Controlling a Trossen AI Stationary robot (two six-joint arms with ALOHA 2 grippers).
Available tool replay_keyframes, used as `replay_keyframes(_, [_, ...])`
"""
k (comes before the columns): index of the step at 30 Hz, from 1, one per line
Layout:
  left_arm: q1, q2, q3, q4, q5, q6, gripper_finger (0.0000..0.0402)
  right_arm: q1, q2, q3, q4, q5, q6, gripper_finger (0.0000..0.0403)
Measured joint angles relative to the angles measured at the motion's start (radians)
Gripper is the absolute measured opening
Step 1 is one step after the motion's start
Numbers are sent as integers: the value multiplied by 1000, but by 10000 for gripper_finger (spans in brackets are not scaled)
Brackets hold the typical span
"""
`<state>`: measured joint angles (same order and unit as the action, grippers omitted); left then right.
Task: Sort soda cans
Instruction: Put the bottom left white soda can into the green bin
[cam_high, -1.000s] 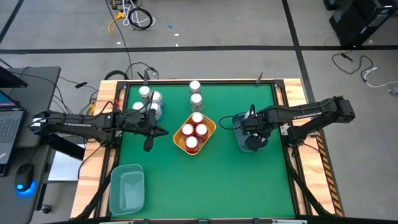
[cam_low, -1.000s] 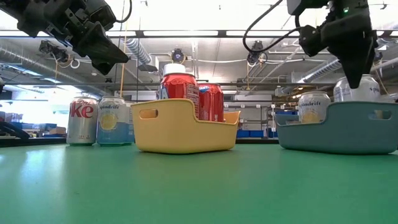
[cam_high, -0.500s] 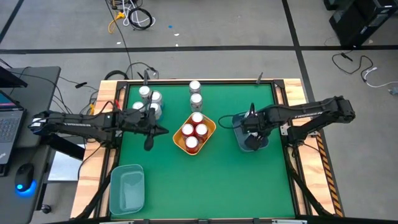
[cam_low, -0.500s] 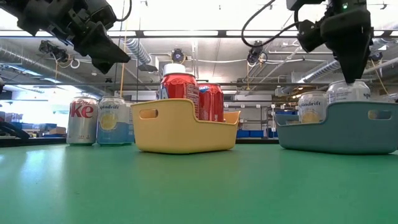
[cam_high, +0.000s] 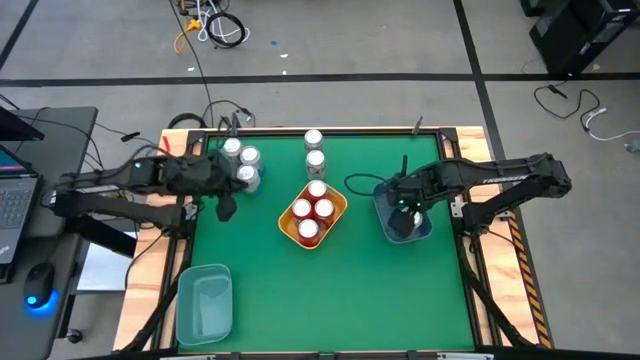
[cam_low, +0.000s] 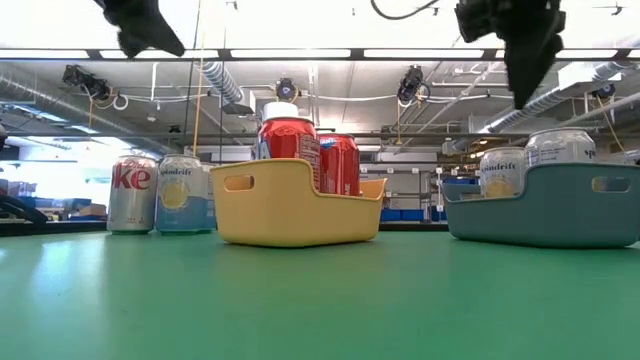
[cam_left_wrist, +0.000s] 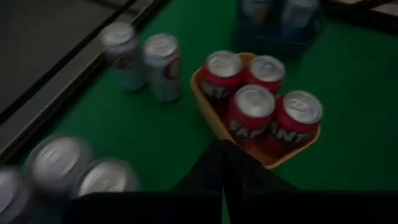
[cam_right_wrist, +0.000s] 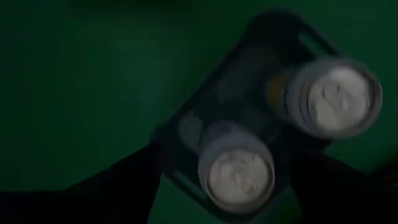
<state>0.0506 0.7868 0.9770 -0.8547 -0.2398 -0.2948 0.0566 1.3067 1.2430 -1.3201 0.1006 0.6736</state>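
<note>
Cans sit sorted around the yellow bin: four red cans stand inside it, two silver cans stand just behind it, and more silver cans cluster off to its left at the table's back corner. To its right, the blue-grey bin holds two pale cans, with the right gripper raised above them, fingers spread wide and empty. Left gripper hangs left of the yellow bin, fingers pressed together on nothing.
</note>
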Motion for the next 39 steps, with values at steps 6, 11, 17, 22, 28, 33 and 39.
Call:
replay_keyframes(6, [19,56,154,-238,-61,-80,6,-8,4,-12,209,44,-86,310])
replay_keyframes(11, [38,101,187,-291,-115,-55,7,-35,4,-50,562,45,-197,306])
replay_keyframes(17, [46,99,147,-159,-62,94,7,-67,64,-62,880,45,-363,305])
replay_keyframes(22, [109,88,152,-229,-59,86,3,-85,126,-61,1060,45,-467,308])
replay_keyframes(28, [248,124,176,-468,-16,37,2,-97,208,-61,1144,39,-537,305])
replay_keyframes(33, [361,193,199,-567,28,67,20,-105,255,-62,1148,34,-539,302])
replay_keyframes(39, [426,308,201,-625,60,120,97,-106,264,-62,1147,-1,-539,303])
